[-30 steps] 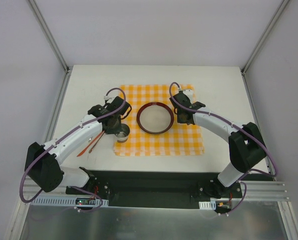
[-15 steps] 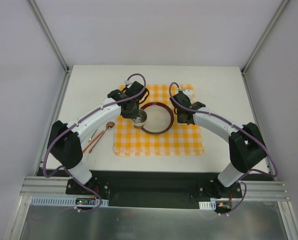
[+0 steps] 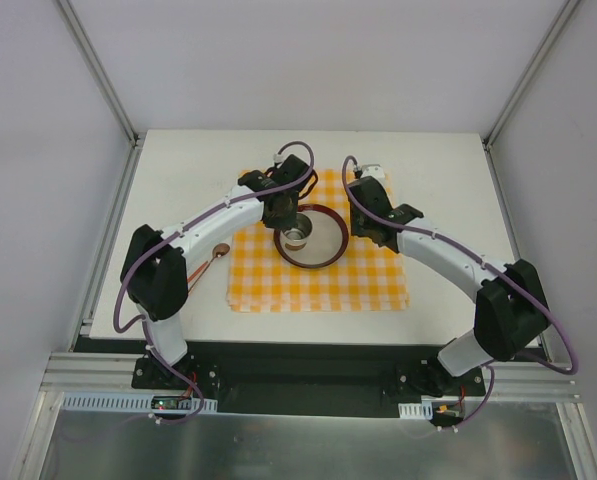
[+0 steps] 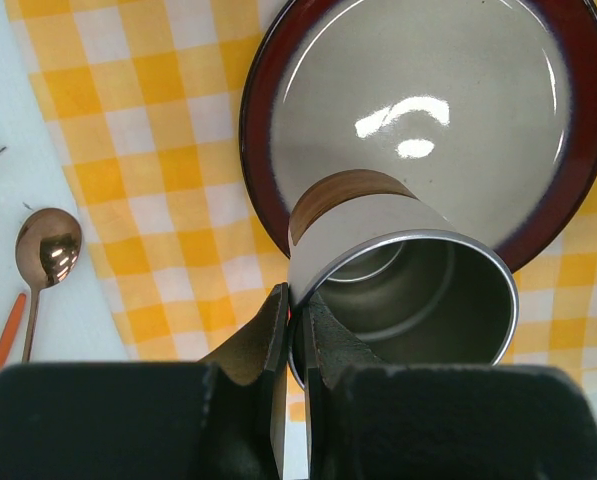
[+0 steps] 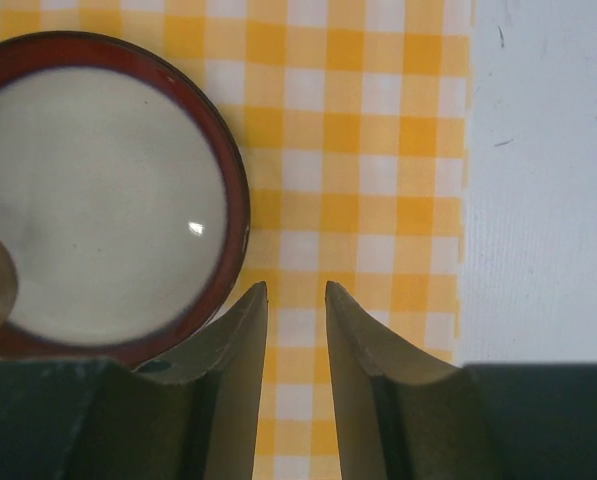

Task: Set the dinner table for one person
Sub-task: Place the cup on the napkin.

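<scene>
The tabletop is a broad, flat rectangle of plain matte white, far wider than the plate; it fills the floor of the walled cell; a checkered cloth lies at its middle, under the red-rimmed plate; the left pincer is clenched on the rim of a cup above the plate; the right pincer stands parted, grasping nothing, over the cloth.
</scene>
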Controlling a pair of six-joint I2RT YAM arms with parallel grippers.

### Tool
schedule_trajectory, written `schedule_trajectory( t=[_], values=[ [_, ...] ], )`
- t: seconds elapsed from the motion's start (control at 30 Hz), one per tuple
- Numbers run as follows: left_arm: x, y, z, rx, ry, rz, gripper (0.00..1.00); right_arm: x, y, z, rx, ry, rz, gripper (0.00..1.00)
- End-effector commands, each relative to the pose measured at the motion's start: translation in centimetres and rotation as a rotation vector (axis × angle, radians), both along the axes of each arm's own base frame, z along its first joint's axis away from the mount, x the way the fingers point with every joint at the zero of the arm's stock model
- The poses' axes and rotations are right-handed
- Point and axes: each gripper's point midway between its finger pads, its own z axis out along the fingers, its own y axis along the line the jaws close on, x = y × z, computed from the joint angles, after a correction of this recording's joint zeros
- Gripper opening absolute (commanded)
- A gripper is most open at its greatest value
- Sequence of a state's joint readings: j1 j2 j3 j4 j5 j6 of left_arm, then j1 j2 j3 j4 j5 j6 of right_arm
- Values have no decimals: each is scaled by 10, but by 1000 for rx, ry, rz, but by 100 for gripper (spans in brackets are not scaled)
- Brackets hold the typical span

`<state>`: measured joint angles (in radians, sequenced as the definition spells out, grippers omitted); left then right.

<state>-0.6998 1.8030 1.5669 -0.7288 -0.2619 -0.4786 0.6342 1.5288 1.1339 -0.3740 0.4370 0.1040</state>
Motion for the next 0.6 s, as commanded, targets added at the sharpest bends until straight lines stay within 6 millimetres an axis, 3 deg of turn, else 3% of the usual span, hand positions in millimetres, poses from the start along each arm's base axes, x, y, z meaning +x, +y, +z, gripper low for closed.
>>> schedule_trajectory(
  t=[0.0,0.23,0.57],
  values=[
    [3,-11,21,-47,-44,-24,0,13,33,44,108,-144,109,35],
    [-3,-2,29,-40,-71,-13,0,8,47,73,223,-306,149,38],
    [-7,0,37,-64,-87,-4,0,0,40,118,380,-526,132,41]
  ],
)
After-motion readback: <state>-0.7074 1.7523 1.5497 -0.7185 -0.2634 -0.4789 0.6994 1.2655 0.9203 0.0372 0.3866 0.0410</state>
